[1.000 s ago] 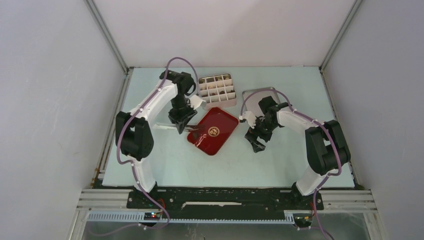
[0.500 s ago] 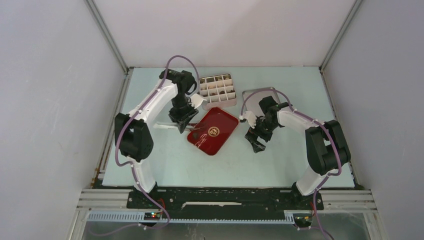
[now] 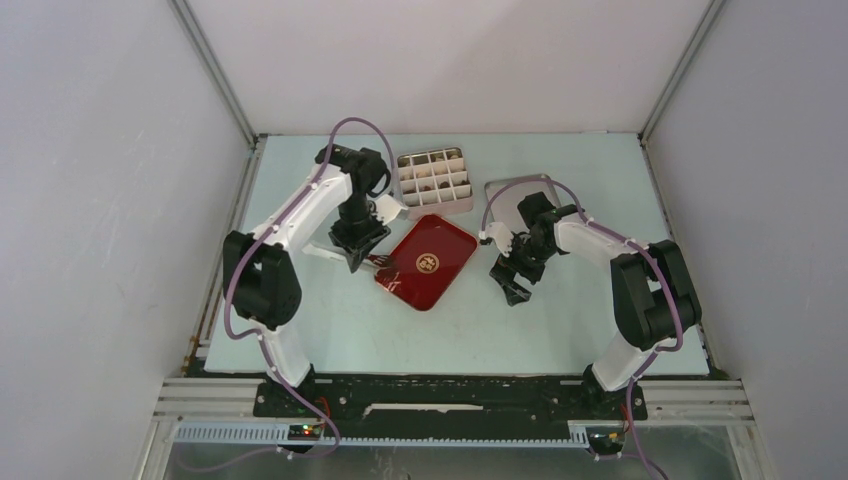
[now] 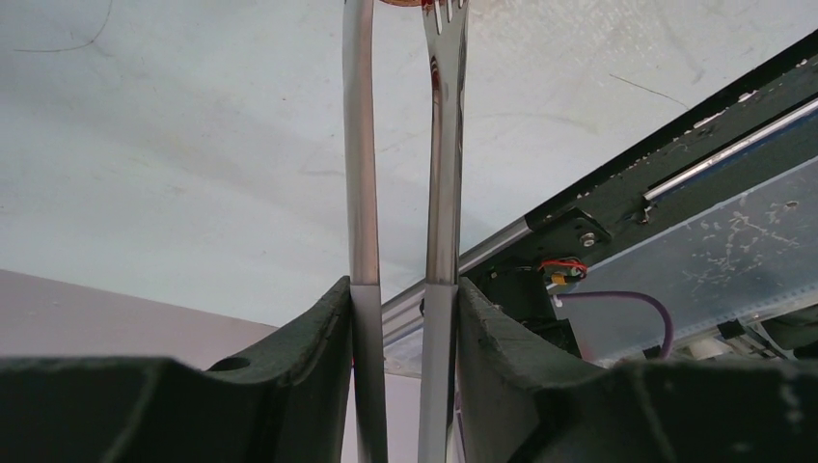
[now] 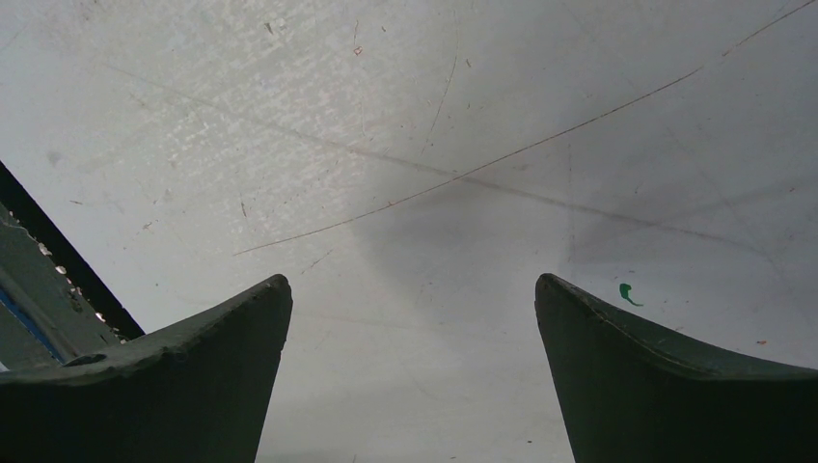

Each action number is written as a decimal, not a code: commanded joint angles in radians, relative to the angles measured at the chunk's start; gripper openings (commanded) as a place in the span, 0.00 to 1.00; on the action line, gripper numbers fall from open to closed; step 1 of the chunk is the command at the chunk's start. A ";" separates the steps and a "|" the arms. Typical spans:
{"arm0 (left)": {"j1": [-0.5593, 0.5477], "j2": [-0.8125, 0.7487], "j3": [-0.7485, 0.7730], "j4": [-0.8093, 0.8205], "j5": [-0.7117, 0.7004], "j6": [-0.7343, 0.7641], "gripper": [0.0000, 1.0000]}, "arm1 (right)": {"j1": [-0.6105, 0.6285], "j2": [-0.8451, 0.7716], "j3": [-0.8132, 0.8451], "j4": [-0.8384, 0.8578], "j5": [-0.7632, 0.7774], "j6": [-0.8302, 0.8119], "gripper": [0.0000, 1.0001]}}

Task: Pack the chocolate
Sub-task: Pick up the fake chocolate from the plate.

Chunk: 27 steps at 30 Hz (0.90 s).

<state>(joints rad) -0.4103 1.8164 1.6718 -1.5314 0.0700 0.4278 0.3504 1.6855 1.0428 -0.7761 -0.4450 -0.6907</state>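
Left hand [image 4: 403, 285]: clamped on metal tongs [image 4: 360, 145], for picking small pieces; tips at red tray [image 3: 452, 245].
Right hand [image 5: 413, 289]: spread wide, empty, over bare table [image 5: 502, 116].
Chocolate [image 3: 437, 183]: apparently dark bits in divided box [image 3: 467, 206], upper centre.

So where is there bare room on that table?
Bare: the near strip between the red tray and the arm bases, and the far right corner beside the grey lid. Crowded: the middle, around tray, lid and divided box.
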 commanded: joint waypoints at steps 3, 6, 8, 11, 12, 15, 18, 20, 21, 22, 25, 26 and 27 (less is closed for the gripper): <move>-0.006 0.020 0.023 -0.006 -0.014 0.013 0.42 | 0.001 -0.020 0.036 -0.005 -0.012 -0.015 1.00; -0.008 0.031 0.038 -0.007 -0.009 0.014 0.43 | 0.001 -0.022 0.036 -0.004 -0.012 -0.016 0.99; -0.012 0.042 0.050 -0.008 -0.003 0.012 0.43 | 0.000 -0.020 0.036 -0.004 -0.012 -0.017 1.00; -0.021 0.057 0.058 -0.014 0.003 0.014 0.40 | 0.000 -0.022 0.036 -0.006 -0.012 -0.018 1.00; -0.023 0.061 0.060 -0.018 0.004 0.016 0.38 | 0.000 -0.022 0.035 -0.006 -0.012 -0.018 0.99; -0.025 0.067 0.064 -0.039 0.013 0.027 0.30 | -0.002 -0.025 0.035 -0.006 -0.012 -0.017 1.00; -0.025 0.062 0.068 -0.053 0.019 0.033 0.25 | -0.002 -0.024 0.035 -0.006 -0.012 -0.018 1.00; -0.025 0.054 0.078 -0.038 0.029 0.032 0.19 | -0.003 -0.023 0.036 -0.007 -0.012 -0.018 0.99; -0.025 0.049 0.085 -0.032 0.044 0.031 0.17 | -0.003 -0.022 0.036 -0.007 -0.012 -0.018 0.99; -0.025 0.049 0.094 -0.030 0.064 0.030 0.15 | -0.001 -0.023 0.036 -0.006 -0.012 -0.018 1.00; -0.025 0.061 0.123 -0.031 0.119 0.022 0.11 | -0.002 -0.020 0.036 -0.006 -0.013 -0.017 0.99; -0.025 0.066 0.134 -0.031 0.134 0.019 0.11 | -0.001 -0.020 0.036 -0.006 -0.014 -0.017 0.99; -0.025 0.068 0.143 -0.030 0.144 0.018 0.10 | -0.001 -0.020 0.036 -0.006 -0.013 -0.017 0.99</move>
<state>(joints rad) -0.4297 1.8854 1.7374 -1.5444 0.1234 0.4309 0.3500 1.6855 1.0428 -0.7765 -0.4450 -0.6930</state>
